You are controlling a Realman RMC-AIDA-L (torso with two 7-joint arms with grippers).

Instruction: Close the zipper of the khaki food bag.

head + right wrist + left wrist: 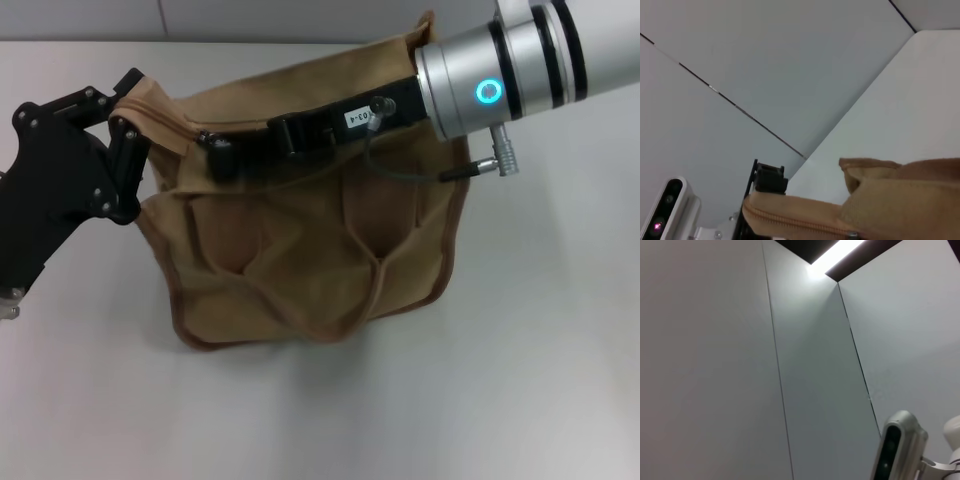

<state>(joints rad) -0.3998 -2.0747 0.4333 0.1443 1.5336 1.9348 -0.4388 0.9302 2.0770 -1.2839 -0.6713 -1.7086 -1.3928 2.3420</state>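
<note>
The khaki food bag point(300, 250) lies on the white table with its two looped handles facing me. My left gripper point(130, 106) is shut on the bag's top left corner. My right arm reaches across the top of the bag. Its gripper point(217, 155) sits on the zipper line near that left end, closing on the pull tab. In the right wrist view the zipper point(790, 222) runs along the bag's top edge. A bit of the silver pull tab point(852, 234) shows at the picture's edge, and the left gripper point(767, 181) is beyond it. The left wrist view shows wall, a ceiling light and part of a camera unit.
The white table point(520, 350) extends around the bag on all sides. A grey cable and plug point(490, 165) hang from my right wrist over the bag's right top corner. A wall stands behind the table.
</note>
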